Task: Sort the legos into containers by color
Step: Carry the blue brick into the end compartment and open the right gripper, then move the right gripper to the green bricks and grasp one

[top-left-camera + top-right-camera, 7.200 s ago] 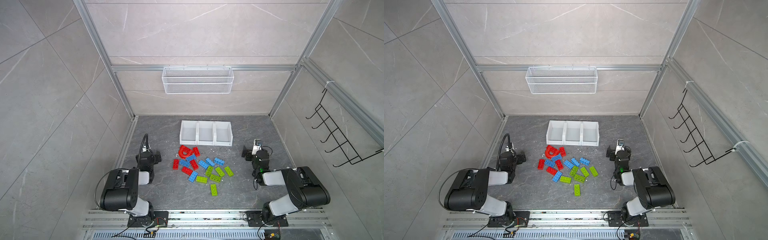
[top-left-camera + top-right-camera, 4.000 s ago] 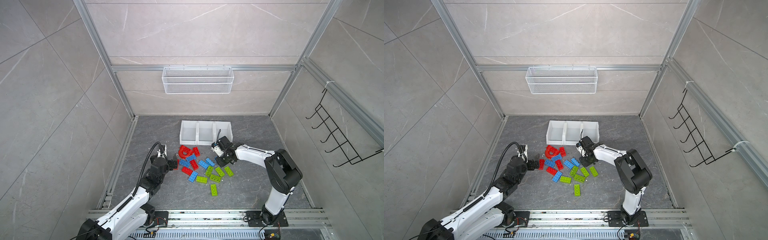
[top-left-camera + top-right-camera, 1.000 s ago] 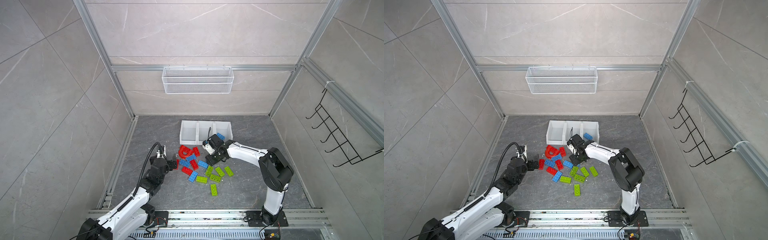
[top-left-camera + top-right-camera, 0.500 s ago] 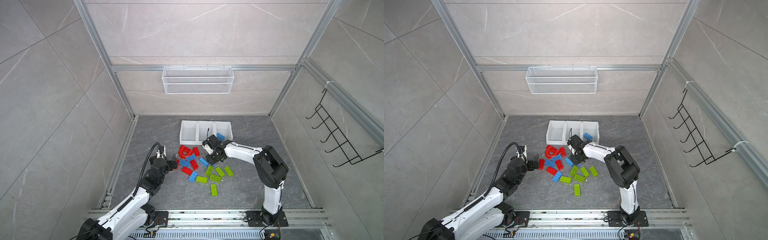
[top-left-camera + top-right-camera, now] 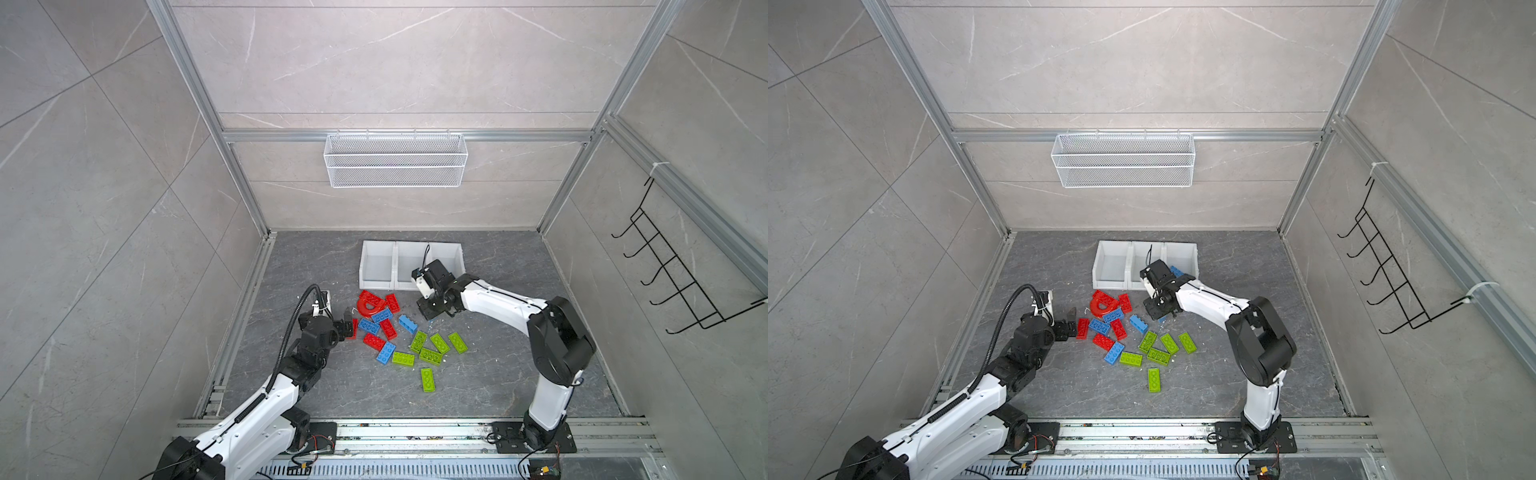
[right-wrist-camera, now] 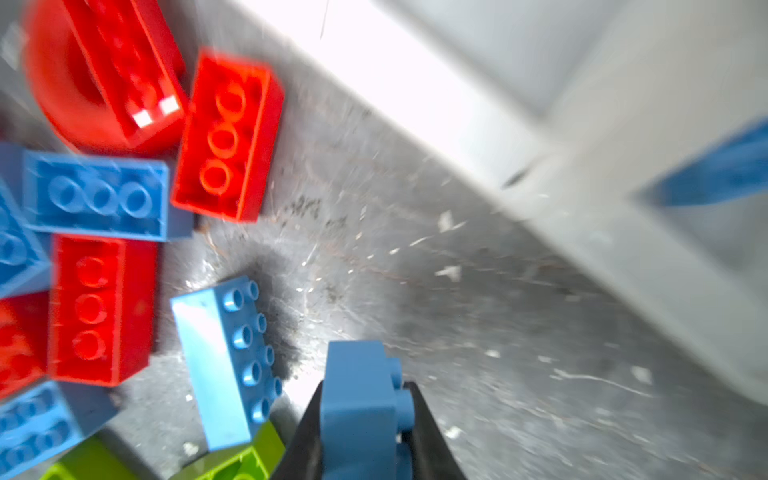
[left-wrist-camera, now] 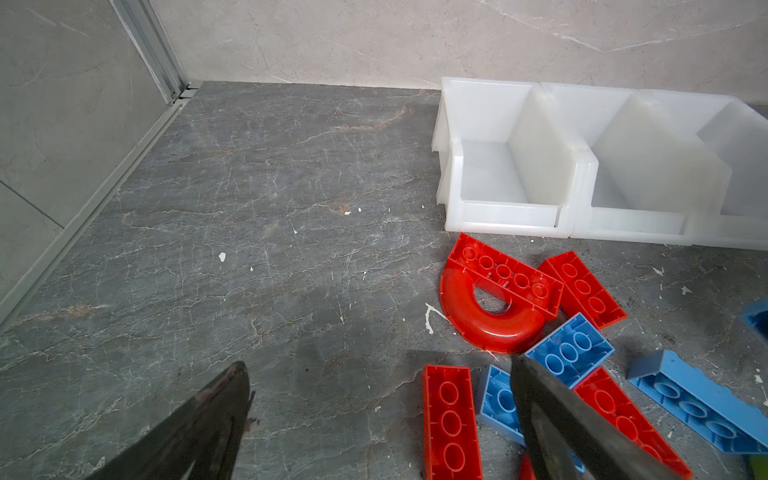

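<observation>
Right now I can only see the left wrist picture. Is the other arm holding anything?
Observer: Yes. The right gripper is closed on a blue brick; its own wrist view shows it.
Operator: Is any brick in a bin already?
Observer: A second blue brick lies in the right-end bin, seen in a top view.
Operator: How many green ones are there to sort?
Observer: Six green bricks lie loose in both top views.
</observation>
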Motion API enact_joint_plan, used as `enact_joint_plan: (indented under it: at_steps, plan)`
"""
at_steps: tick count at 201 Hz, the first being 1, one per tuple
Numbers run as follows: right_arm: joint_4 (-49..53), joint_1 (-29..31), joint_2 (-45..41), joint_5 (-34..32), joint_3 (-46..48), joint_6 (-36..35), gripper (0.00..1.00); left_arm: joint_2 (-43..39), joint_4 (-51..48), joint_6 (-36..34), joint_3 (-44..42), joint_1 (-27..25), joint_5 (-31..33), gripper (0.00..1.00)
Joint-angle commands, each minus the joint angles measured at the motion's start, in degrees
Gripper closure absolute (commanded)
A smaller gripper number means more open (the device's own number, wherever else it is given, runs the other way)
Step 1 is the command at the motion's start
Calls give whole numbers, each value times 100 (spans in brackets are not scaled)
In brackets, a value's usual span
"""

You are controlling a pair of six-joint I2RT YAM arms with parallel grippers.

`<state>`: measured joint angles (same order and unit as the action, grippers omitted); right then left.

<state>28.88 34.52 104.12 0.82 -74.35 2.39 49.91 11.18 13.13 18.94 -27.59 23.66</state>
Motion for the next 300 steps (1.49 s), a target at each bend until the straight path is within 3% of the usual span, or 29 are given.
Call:
enact_joint_plan:
  at_steps: [1, 38, 146, 177, 219, 234, 256, 281, 300]
  plan:
    - [64, -376, -478, 295, -189, 124, 93, -14, 201, 87, 38, 26, 49, 0]
    - [76, -1153, -295, 533, -746, 72, 93, 30, 197, 92, 51, 26, 34, 0]
    - [-432, -1843, 1283, 459, -2055, 59, 91, 157, 235, 42, 75, 26, -18, 0]
    - [-397, -1874, 1508, 428, -2243, 47, 71, 129, 208, 42, 80, 27, 46, 0]
    - [-257, -1888, 1612, 371, -2419, 77, 54, -49, 220, 39, -10, 26, 97, 0]
    - [-176, -1888, 1488, 365, -2416, 76, 47, -77, 220, 44, -5, 26, 82, 0]
    - [-23, -1881, 948, 404, -2109, 185, 44, -89, 227, 50, -2, 26, 41, 0]
    - [116, -1824, -223, 706, -969, 470, 42, -96, 220, 51, 9, 26, 0, 0]
    - [322, -1655, -1147, 549, 55, 566, 42, -130, 133, 15, 53, 26, 53, 0]
